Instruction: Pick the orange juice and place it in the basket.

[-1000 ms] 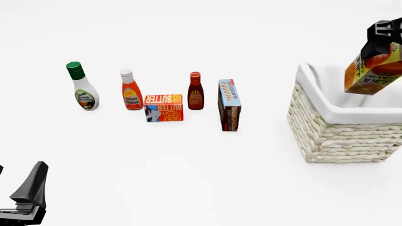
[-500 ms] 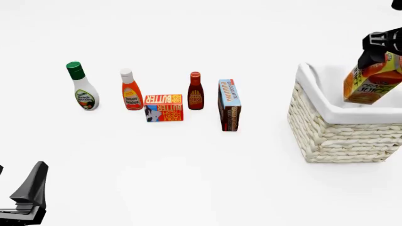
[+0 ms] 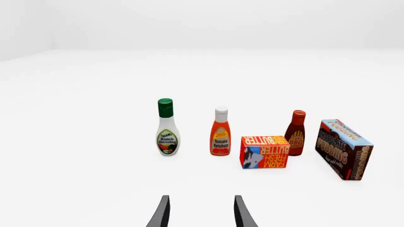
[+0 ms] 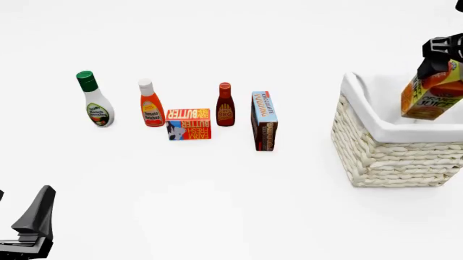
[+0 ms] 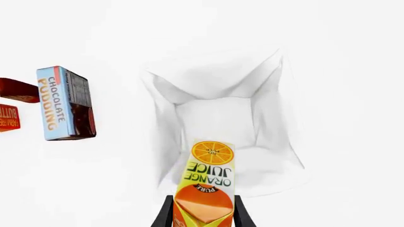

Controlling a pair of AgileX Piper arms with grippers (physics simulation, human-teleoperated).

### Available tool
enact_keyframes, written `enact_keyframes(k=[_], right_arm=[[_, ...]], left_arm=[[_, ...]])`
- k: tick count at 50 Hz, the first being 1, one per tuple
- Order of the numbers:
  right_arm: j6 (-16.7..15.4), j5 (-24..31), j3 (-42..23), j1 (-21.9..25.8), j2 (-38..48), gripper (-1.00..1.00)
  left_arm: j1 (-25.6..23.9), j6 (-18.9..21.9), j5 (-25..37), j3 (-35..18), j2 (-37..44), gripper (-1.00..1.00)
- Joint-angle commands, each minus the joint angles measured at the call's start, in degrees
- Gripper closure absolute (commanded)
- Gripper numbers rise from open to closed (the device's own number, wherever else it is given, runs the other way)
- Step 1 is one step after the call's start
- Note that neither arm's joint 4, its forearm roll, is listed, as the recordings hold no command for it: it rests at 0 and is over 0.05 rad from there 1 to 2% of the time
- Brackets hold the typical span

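Orange and yellow, the juice carton (image 4: 432, 96) hangs tilted from the right end effector (image 4: 439, 60), whose two dark fingers (image 5: 165, 213) pinch its gabled top from either side. Directly beneath that end effector lies the open mouth of the woven basket (image 4: 387, 157); the carton's lower end sits over the white cloth lining, above the basket floor. In the right wrist view the carton (image 5: 206, 187) points straight down into the basket (image 5: 165, 142), with the chocolate pudding box (image 5: 65, 103) off to one side on the table. The left end effector (image 3: 200, 215) hovers low with its fingers spread and nothing between them. Ahead of it stand a ranch dressing bottle (image 3: 167, 127), a ketchup bottle (image 3: 220, 132), a butter box (image 3: 264, 151) and a barbecue sauce bottle (image 3: 295, 133).
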Motion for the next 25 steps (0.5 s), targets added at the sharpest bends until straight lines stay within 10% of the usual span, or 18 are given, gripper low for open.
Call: enact_keyframes(k=[1,25], right_arm=[[1.85,0.00,-0.73,0.16,0.79,1.00],[3.51,0.00,-1.88,-0.09,4.25,1.00]], left_arm=[[-0.01,0.00,-0.02,0.05,-0.04,-1.00],[-0.01,0.02,-0.03,0.05,-0.04,-1.00]])
